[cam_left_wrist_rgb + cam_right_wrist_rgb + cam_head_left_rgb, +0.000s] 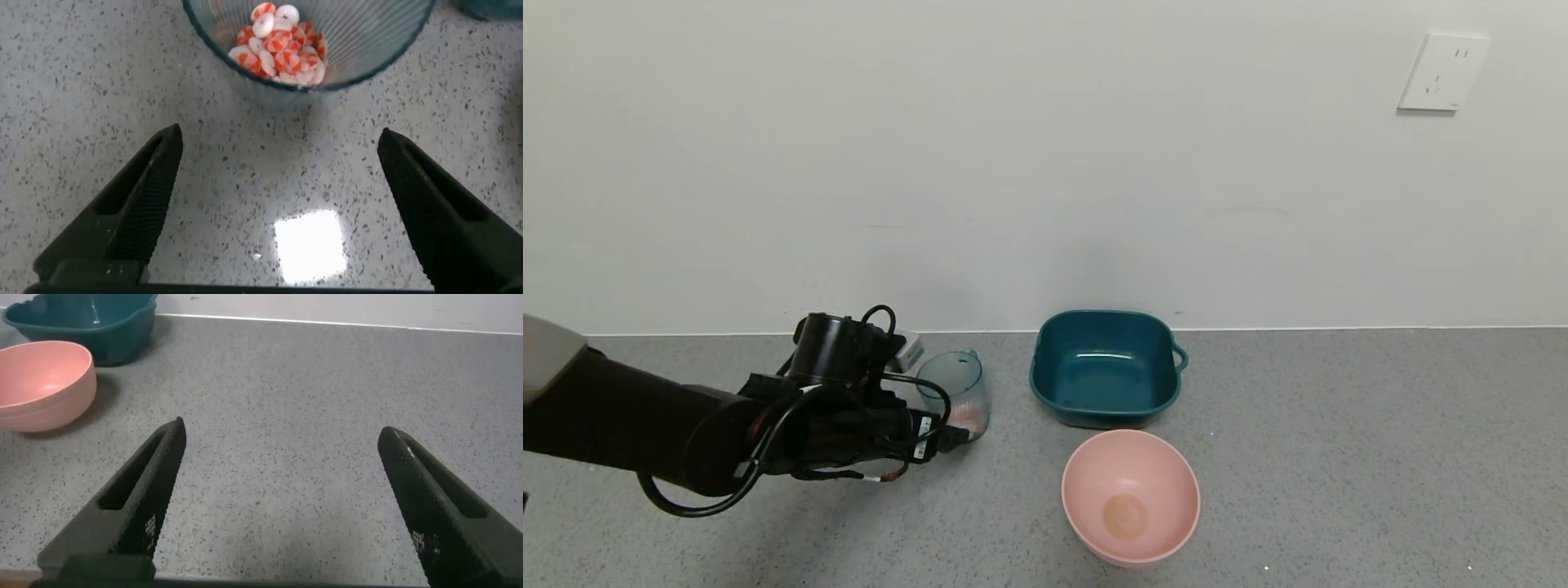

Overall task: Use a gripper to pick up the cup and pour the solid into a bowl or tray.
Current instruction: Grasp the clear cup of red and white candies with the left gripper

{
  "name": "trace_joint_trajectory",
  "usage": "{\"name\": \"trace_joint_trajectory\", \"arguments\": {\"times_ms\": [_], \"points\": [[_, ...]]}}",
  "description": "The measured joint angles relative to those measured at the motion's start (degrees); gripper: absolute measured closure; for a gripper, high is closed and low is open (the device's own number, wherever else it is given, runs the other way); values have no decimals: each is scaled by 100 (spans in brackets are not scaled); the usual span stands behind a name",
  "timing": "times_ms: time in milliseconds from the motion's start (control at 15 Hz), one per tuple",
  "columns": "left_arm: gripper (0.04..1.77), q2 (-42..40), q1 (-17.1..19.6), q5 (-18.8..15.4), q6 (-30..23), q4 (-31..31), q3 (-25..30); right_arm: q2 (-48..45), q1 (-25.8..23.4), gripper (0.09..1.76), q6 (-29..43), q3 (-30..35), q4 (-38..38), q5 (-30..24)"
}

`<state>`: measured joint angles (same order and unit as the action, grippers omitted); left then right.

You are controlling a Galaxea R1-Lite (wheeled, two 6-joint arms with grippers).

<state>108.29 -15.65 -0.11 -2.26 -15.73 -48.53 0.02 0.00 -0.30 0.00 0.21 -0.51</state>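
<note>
The translucent teal cup (956, 390) stands upright on the grey counter, left of the dark teal basin (1104, 367). The left wrist view shows the cup (351, 49) holding orange-red and white pieces (280, 45). My left gripper (947, 437) is open, low over the counter just in front of the cup; in its wrist view the gripper (278, 143) has its fingers spread wide with the cup beyond the tips, not between them. My right gripper (280, 433) is open and empty over bare counter, out of the head view.
A round pink bowl (1130, 496) sits in front of the basin, and shows in the right wrist view (42, 384) beside the basin (90, 327). A small white object (908, 349) lies behind the left wrist. The wall runs along the back of the counter.
</note>
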Motion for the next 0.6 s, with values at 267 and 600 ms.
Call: {"name": "trace_joint_trajectory", "arguments": {"times_ms": [267, 600], "points": [[9, 257, -11, 68, 0, 2, -240, -2, 0, 14, 0, 0, 1, -1], [9, 441, -17, 115, 0, 10, -577, 0, 0, 14, -2, 0, 1, 0]]}}
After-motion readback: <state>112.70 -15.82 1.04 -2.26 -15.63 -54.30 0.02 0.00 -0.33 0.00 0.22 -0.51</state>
